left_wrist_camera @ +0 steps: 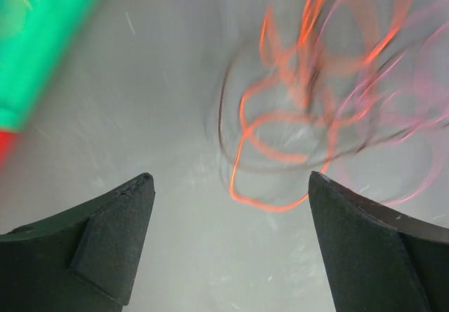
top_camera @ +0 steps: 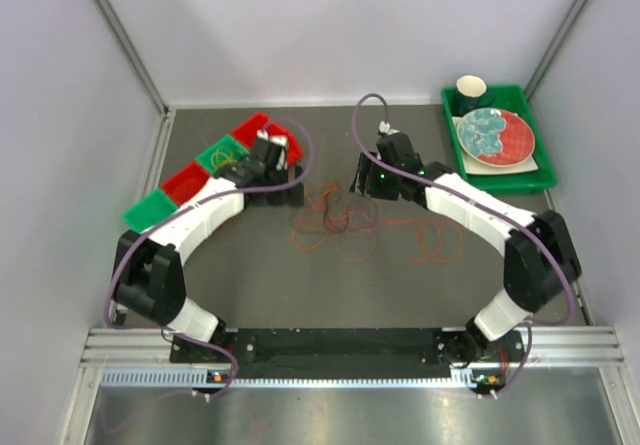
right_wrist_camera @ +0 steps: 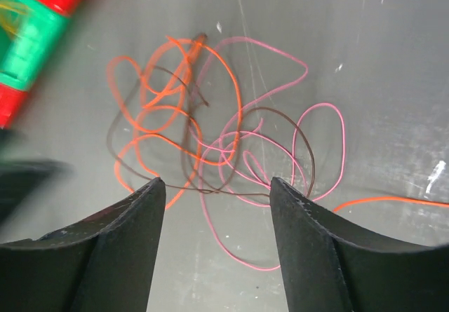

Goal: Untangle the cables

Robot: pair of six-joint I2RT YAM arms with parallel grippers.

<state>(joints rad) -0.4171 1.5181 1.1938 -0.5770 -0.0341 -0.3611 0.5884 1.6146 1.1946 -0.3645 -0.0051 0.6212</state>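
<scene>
I log one thin orange, pink and brown cable tangle [right_wrist_camera: 210,154], frame centre, directly beyond my open right pincer [right_wrist_camera: 214,184]; left pincer [left_wrist_camera: 231,177] open, offset.

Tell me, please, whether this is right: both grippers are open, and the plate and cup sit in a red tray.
Not quite: the top view shows the tray is green, not red. The left gripper and right gripper are open, and the plate and cup do sit in it.

Cables [right_wrist_camera: 210,151] are showing orange, pink and dark brown against the grey worktop [top_camera: 400,285]. Bins [top_camera: 185,180] are alternating red and green; the green tray [top_camera: 505,178] is carrying a red plate [top_camera: 515,143] with teal blotches.
</scene>
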